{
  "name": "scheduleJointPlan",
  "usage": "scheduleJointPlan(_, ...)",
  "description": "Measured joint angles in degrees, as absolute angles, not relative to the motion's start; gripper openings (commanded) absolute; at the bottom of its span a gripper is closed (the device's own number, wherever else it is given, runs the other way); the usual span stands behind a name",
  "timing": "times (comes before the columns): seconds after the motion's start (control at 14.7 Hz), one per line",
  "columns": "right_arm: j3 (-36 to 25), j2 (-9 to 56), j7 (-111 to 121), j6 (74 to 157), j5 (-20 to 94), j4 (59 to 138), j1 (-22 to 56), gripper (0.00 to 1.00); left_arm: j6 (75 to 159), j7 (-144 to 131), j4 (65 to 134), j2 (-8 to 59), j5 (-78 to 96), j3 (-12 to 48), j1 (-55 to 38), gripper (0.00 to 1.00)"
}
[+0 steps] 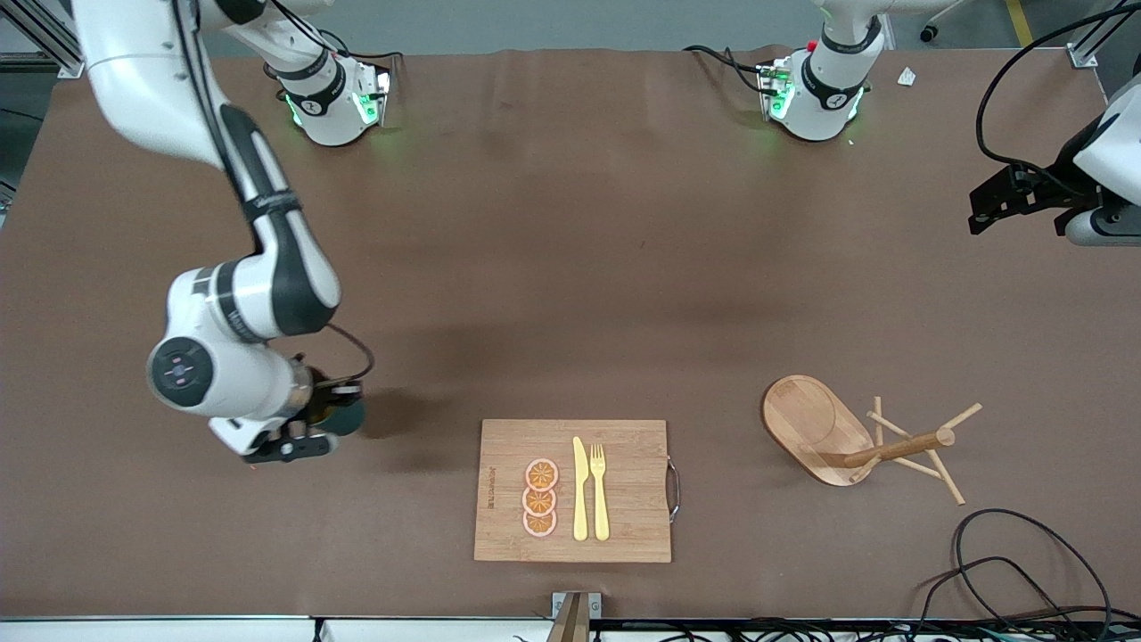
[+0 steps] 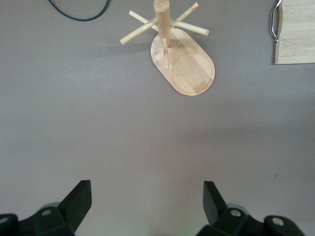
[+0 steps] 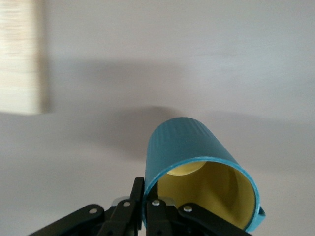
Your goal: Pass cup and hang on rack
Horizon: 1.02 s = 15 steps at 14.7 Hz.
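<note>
The teal cup [image 3: 189,145] with its yellow inside is pinched at the rim by my right gripper [image 3: 146,191], one finger inside the wall and one outside. In the front view the cup [image 1: 346,416] peeks out from under the right hand [image 1: 294,437], toward the right arm's end of the table; it is held clear of the mat. The wooden rack [image 1: 816,428] stands upright toward the left arm's end, its pegs bare [image 2: 170,29]. My left gripper [image 2: 147,199] waits open over bare mat, high at the table's edge [image 1: 989,212].
A wooden cutting board [image 1: 624,464] with three orange slices [image 1: 540,497], a yellow knife [image 1: 580,490] and fork [image 1: 599,490] lies between cup and rack, near the front edge. Black cables [image 1: 1007,553] coil nearer the camera than the rack.
</note>
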State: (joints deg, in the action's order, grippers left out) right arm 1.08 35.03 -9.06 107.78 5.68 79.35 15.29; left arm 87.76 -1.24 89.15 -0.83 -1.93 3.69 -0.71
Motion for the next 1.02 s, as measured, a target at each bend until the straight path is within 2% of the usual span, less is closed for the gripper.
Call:
scheduleJointPlan(0.27, 1.27, 35.4, -23.91, 105.93, 7.49, 73.91, 27.59, 0.03, 87.76, -1.24, 89.17, -0.75, -1.93, 3.7, -0.71, 1.0)
scheduleJointPlan(0.54, 1.19, 42.12, -40.3, 113.5, 8.13, 69.11, 38.75, 0.03, 87.76, -1.24, 89.21, -0.56, -1.93, 3.69, -0.7, 1.0)
scheduleJointPlan(0.89, 1.06, 51.23, -47.31, 125.37, 9.96, 65.04, 43.86, 0.03, 87.76, -1.23, 89.24, -0.37, -1.93, 3.7, -0.71, 1.0)
scheduleJointPlan(1.02, 1.06, 53.25, -48.82, 127.53, 9.98, 64.52, 44.72, 0.05, 87.76, -1.23, 89.26, -0.35, -1.93, 3.7, -0.71, 1.0)
